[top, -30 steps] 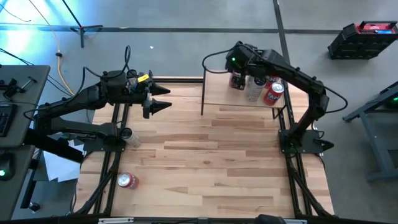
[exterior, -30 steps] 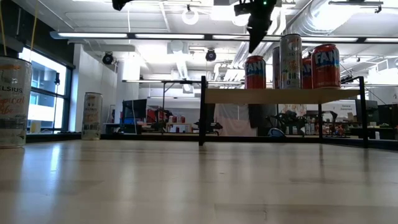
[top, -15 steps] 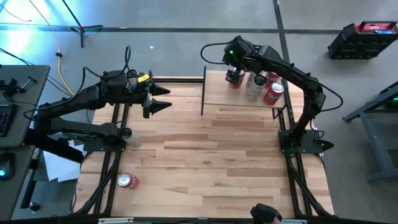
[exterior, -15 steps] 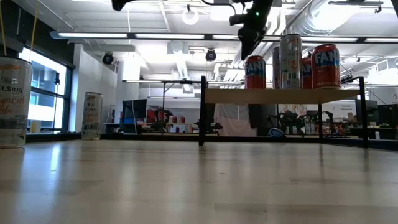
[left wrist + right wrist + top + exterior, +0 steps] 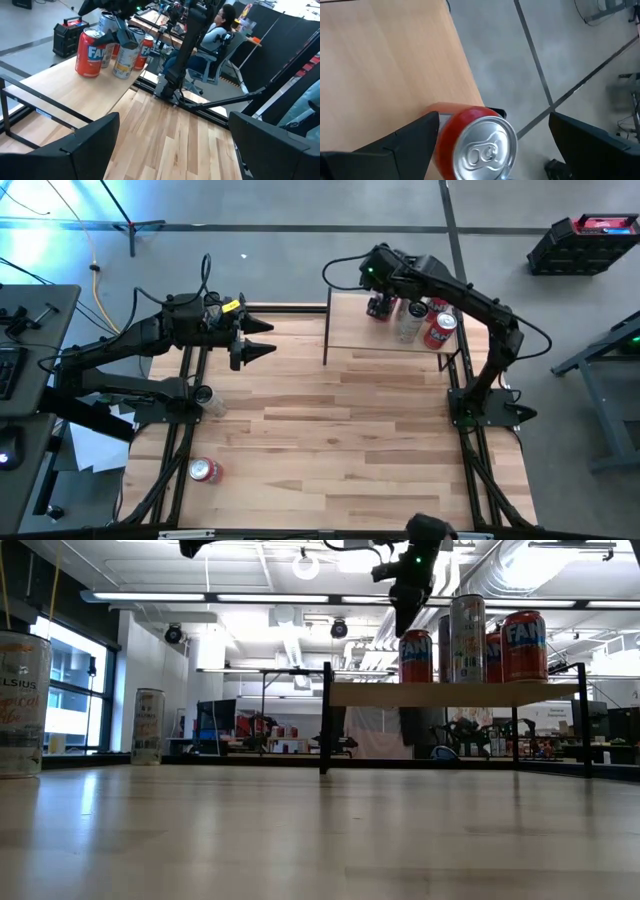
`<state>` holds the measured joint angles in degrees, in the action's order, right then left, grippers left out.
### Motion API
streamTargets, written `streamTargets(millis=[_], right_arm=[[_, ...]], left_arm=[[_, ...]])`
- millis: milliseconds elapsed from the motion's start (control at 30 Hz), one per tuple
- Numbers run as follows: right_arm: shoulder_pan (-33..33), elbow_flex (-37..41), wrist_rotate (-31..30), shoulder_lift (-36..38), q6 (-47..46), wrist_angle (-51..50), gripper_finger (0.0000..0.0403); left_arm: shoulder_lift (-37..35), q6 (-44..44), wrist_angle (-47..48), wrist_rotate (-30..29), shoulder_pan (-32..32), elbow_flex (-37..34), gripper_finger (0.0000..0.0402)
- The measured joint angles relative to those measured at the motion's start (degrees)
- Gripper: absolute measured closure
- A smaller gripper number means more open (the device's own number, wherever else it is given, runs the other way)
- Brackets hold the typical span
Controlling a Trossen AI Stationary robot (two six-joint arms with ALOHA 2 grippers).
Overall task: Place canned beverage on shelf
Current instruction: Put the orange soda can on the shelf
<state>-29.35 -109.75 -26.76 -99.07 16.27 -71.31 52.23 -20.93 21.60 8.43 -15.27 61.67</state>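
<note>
The shelf (image 5: 350, 332) is a pale board on thin black uprights at the table's far right. A red can (image 5: 475, 145) stands upright on it near its far edge, also in the low view (image 5: 416, 655). My right gripper (image 5: 378, 302) hangs just above this can, open and pointing down, one finger on either side of the can's top (image 5: 494, 120); I see no touch. My left gripper (image 5: 262, 340) hovers open and empty over the table's far left, fingers spread wide in its wrist view (image 5: 175, 145).
A tall white can (image 5: 408, 323) and two more red cans (image 5: 440, 330) stand on the shelf's right part, close to my right gripper. On the tabletop's left, a silver can (image 5: 207, 398) and a red can (image 5: 205, 471). A seated person (image 5: 220, 30) is beyond the table.
My right gripper has stayed over the red can on the shelf, swaying a little toward the table's left edge and back. The can stands on the shelf throughout.
</note>
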Motion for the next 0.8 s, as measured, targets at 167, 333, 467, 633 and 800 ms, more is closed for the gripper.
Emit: streamTargets(millis=[167, 333, 467, 633, 800], right_arm=[[1.9, 0.0, -1.5, 1.0, 0.8, 0.3, 0.0041], [2.9, 0.0, -3.5, 3.9, 0.8, 0.4, 0.0041], [2.9, 0.0, -7.2, 5.9, 0.7, 0.4, 0.0041], [4.0, 0.0, -8.1, 7.6, 0.3, 1.2, 0.0041], [2.1, -0.1, -10.2, 6.9, 0.2, -0.6, 0.0041]], left_arm=[[0.0, 0.0, 0.0, 0.0, 0.0, 0.0, 0.0037], [0.0, 0.7, -0.3, 0.0, 0.0, 0.0, 0.0037], [0.0, 1.4, -0.6, 0.0, 0.0, 0.0, 0.0037], [0.9, -4.2, 0.3, 0.0, 0.0, 0.0, 0.0037], [1.0, -5.4, 0.1, 0.0, 0.0, 0.0, 0.0037]])
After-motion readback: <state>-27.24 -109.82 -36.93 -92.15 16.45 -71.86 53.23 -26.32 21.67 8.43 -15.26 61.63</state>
